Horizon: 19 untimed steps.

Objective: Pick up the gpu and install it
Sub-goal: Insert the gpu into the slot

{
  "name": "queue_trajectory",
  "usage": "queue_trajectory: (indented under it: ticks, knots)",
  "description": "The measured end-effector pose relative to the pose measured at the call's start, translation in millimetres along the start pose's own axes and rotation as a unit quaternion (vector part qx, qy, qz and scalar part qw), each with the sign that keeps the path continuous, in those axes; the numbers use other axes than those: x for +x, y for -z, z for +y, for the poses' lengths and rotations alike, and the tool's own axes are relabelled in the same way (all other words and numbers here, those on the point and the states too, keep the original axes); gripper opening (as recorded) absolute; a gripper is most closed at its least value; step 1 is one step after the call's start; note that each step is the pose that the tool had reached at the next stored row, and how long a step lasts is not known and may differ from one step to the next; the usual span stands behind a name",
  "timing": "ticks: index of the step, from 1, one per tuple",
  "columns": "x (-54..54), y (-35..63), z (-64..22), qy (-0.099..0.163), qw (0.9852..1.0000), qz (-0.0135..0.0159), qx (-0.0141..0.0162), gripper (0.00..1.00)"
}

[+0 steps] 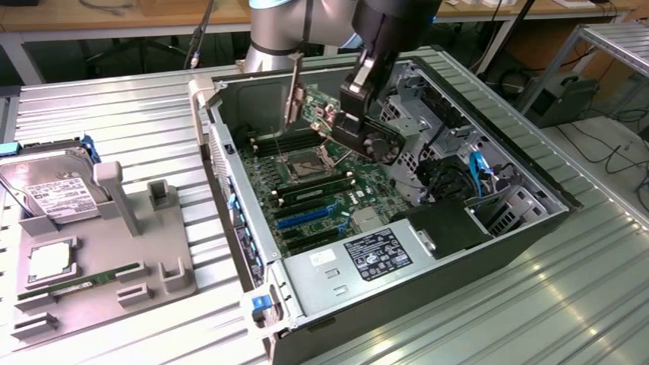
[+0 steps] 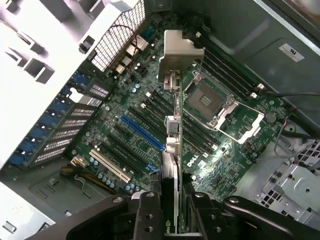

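The gpu (image 1: 316,108) hangs edge-down over the motherboard (image 1: 335,199) inside the open computer case, with its silver end bracket (image 1: 294,87) toward the case's rear wall. My gripper (image 1: 343,125) is shut on the card from above. In the wrist view the gpu (image 2: 173,145) appears edge-on, its bracket (image 2: 178,52) at the far end. The gripper (image 2: 172,212) clamps it between two black fingers (image 2: 146,212). The card floats above the board, over the area between the blue slot (image 2: 142,132) and the CPU socket (image 2: 210,102), touching nothing.
The case (image 1: 527,228) lies on its side on a ribbed metal table, with the power supply (image 1: 375,255) at its near end and drive cages at the exterior view's right. A grey fixture (image 1: 112,289) at the exterior view's left holds a hard drive (image 1: 51,190) and a memory stick (image 1: 81,280).
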State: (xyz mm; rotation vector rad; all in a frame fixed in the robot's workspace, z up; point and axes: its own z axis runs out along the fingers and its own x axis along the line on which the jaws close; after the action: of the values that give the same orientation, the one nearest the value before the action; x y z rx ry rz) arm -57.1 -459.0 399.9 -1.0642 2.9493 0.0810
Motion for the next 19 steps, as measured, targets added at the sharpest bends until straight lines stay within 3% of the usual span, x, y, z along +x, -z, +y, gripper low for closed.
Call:
queue_trajectory:
  ticks: [5,11,13,16,17,18,19]
  knots:
    - [0.0,-0.2,0.0,0.040,0.9992,-0.0031,0.0023,0.26]
    - [0.0,-0.8,0.0,0.093,0.9956,-0.0043,0.0037,0.26]
    - [0.0,-1.0,-0.1,0.114,0.9935,-0.0044,0.0040,0.26]
    - [0.0,-1.5,-0.1,0.148,0.9889,-0.0046,0.0045,0.26]
    - [0.0,-1.7,-0.1,0.165,0.9863,-0.0045,0.0046,0.26]
    - [0.0,-1.8,-0.1,0.173,0.9848,-0.0045,0.0047,0.26]
    - [0.1,-2.1,-0.1,0.190,0.9817,-0.0043,0.0047,0.26]
